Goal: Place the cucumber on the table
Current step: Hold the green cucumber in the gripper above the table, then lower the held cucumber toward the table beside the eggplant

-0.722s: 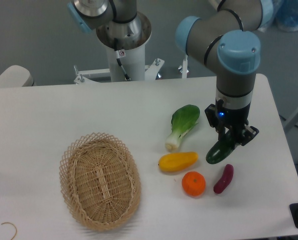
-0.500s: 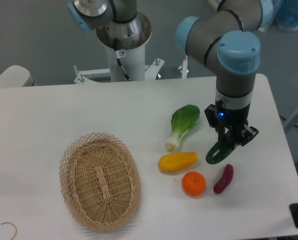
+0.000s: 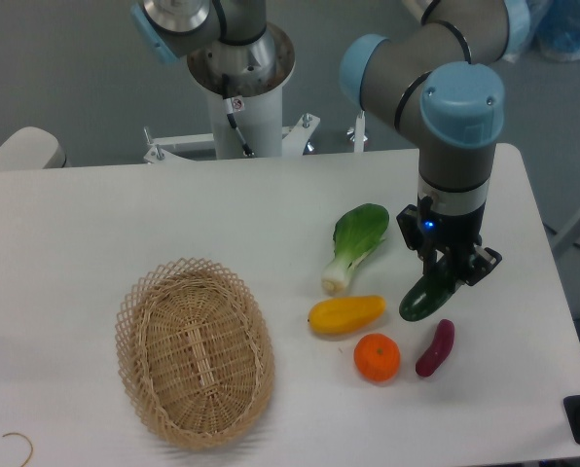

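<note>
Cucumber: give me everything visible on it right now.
The cucumber is short, smooth, glossy dark green with a rounded lower end. It is tilted, lower end toward the left, upper end hidden in the hand, whose fingers are shut on it. It sits over the right part of the white table, between the yellow squash and the purple sweet potato, touching neither. Its lower tip hangs clear of the table.
</note>
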{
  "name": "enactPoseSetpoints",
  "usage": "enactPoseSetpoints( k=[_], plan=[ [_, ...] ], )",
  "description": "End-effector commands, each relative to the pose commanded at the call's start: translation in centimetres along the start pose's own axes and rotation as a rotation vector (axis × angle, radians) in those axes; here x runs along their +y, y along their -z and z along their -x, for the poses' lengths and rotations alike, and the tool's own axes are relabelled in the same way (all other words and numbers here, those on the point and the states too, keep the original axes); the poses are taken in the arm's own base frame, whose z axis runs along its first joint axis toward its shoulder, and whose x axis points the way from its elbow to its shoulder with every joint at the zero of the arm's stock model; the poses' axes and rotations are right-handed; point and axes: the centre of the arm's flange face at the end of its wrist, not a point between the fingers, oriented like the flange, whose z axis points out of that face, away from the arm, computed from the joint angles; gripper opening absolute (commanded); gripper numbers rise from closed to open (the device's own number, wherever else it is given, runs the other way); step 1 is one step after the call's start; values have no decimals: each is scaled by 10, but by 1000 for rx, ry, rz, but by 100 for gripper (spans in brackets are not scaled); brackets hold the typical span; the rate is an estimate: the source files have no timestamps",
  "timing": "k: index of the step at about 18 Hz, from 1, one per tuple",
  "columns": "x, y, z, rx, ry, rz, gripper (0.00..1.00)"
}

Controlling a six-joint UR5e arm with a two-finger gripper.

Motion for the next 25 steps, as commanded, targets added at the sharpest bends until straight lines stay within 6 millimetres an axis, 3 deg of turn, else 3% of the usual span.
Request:
enactPoseSetpoints(
  k=[3, 9, 14, 16, 25],
  plan=[
    [-16, -4, 0, -18, 6, 1, 26],
    [-46, -33, -4, -56, 143, -17, 26],
    [-52, -61, 3, -84, 217, -34, 26],
    [-39, -70, 8, -78, 117, -21, 26],
    [83, -104, 22, -4, -190, 37, 26]
  ],
)
